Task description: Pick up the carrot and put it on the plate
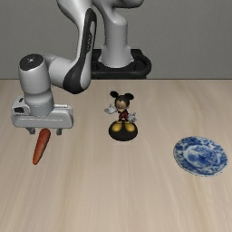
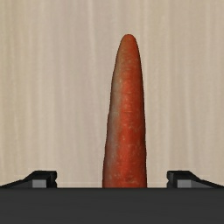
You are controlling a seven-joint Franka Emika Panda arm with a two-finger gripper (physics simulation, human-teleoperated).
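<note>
Carrot (image 1: 39, 149) lying on a pale wood-grain worktop (image 1: 118, 199), near the worktop's edge at the exterior view's left, with its thick end under the hand and its pointed tip reaching away from it. The fingers (image 2: 40, 180) stand wide apart, one on each side of the thick end. In the wrist view a clear gap of worktop shows on both sides, so nothing is gripped.

The carrot is a long, smooth cone, orange-red with faint mottling, broad at the base and narrowing evenly to a rounded tip. It is likely light and stiff. Its round, tapered section could roll or slide out toward the thin end under a poor squeeze. The thick end between the fingers looks the soundest hold, taken across the width where the flanks run closest to parallel.

The plate (image 1: 199, 155) is a shallow round dish, white with a blue pattern and probably glazed. It sits near the worktop's edge at the exterior view's right, well apart from the carrot. A glossy Mickey Mouse figurine (image 1: 121, 115) on a dark round base stands upright between the two, toward the middle of the worktop.
</note>
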